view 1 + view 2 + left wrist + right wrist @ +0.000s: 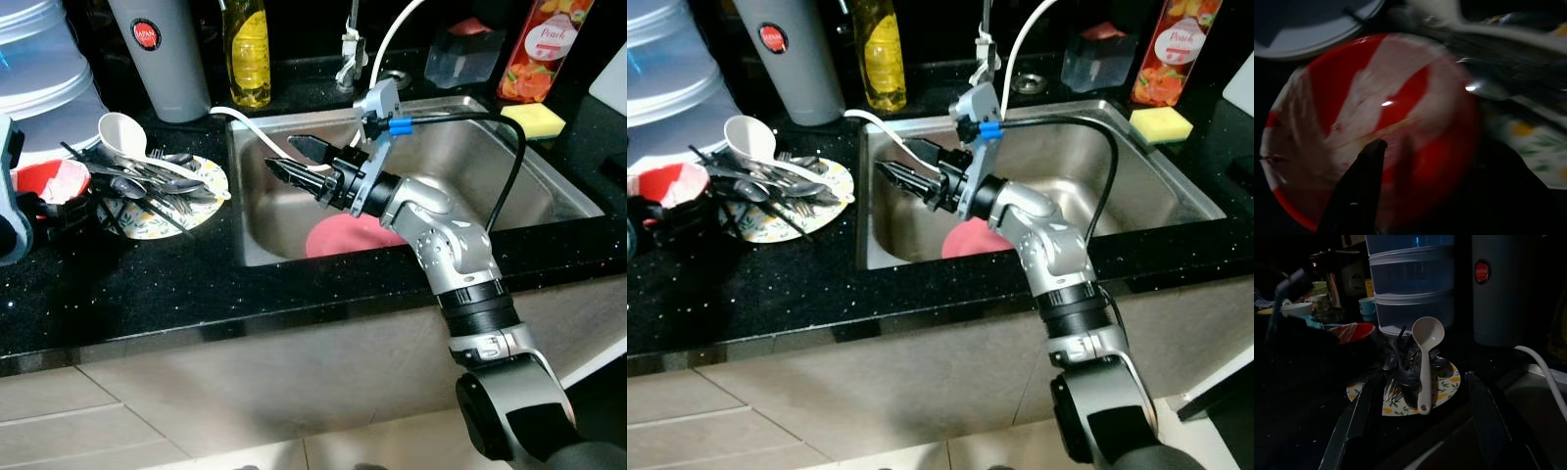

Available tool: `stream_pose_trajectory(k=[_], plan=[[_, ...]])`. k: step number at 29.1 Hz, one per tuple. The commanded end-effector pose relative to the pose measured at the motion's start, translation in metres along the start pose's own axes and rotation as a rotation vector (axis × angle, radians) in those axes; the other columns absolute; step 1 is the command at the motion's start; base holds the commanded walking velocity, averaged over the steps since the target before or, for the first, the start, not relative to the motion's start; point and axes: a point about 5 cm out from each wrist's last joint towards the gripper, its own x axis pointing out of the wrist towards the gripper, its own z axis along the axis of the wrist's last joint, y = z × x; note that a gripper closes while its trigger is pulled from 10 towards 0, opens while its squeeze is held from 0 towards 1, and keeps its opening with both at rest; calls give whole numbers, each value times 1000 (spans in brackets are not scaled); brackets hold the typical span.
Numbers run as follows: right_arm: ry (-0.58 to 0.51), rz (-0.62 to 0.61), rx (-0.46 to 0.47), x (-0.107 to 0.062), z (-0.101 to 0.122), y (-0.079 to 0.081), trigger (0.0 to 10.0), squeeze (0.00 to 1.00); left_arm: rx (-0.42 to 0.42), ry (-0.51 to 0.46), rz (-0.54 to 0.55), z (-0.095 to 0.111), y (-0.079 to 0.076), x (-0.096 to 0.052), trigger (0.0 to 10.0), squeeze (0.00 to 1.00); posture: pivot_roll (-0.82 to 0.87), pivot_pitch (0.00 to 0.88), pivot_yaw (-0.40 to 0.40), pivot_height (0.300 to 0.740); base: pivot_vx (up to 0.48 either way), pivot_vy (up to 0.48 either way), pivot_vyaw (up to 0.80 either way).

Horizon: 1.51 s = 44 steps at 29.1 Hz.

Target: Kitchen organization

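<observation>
Cutlery [147,181] heaped on floral plate [211,181]

Before me a black speckled countertop [147,294] surrounds a stainless steel sink [549,186] set into it, with pale beige cabinet fronts [245,382] below and light floor tiles [88,431] at my feet.
</observation>
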Motion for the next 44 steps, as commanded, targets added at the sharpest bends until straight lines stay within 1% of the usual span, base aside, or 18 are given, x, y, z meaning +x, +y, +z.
stream_pose_trajectory(k=[1,2,3,6,7,11,16,24,26,27,28,29,30,31,32,35,36,44], plan=[[-1,-9,9,0,1,0,10000,0,71,96,39,-18,9,6,3059,0,36,0,50,740,0,0,0],[-1,-9,9,0,1,0,10000,0,71,96,39,-18,9,6,3059,0,36,0,50,740,0,0,0],[-2,-11,8,-1,1,0,10000,0,146,123,54,-22,10,6,0,0,33,0,51,740,0,0,0],[-7,-20,9,-1,2,-1,10000,0,383,180,103,-29,13,5,0,0,31,0,51,740,0,0,0],[-9,-23,10,-1,2,-2,10000,0,416,182,100,-30,12,6,0,0,32,0,50,740,0,0,0],[-10,-27,12,-2,3,-3,10000,0,464,150,95,-26,7,7,0,0,31,0,47,740,0,0,0],[-9,-27,15,-1,3,-3,10000,0,513,38,120,-13,-1,8,0,0,30,0,40,740,0,0,0],[-8,-26,17,0,3,-4,10000,0,631,-46,199,-4,1,7,0,0,30,0,34,740,0,0,0],[-9,-27,17,0,4,-3,10000,0,723,-139,248,8,-3,5,0,0,28,0,32,740,0,0,0],[-12,-29,17,1,4,-4,10000,0,783,-209,228,15,-12,3,0,0,29,0,29,740,0,0,0],[-12,-29,17,1,4,-4,10000,0,783,-209,228,15,-12,3,0,0,29,0,29,740,0,0,0],[-19,-32,19,1,5,-3,10000,0,797,-289,147,21,-28,1,10000,0,26,0,29,740,0,0,0],[-26,-31,20,2,6,-3,10000,0,791,-339,49,23,-43,-2,10000,0,26,0,29,740,0,0,0],[-26,-31,20,2,6,-3,10000,0,791,-339,49,23,-43,-2,10000,0,26,0,29,740,0,0,0],[-39,-8,13,2,9,0,10000,0,829,-371,-66,23,-61,-6,10000,0,24,0,30,740,0,0,0],[-85,89,-32,0,22,14,10000,0,1028,-356,-227,20,-91,-9,10000,0,25,0,20,740,0,0,0],[-94,98,-52,0,25,15,10000,0,1082,-360,-239,22,-97,-7,10000,0,27,0,18,740,0,0,0],[-124,29,-122,6,38,11,10000,0,1244,-449,-296,39,-133,13,10000,0,-1,0,33,740,0,0,0]])
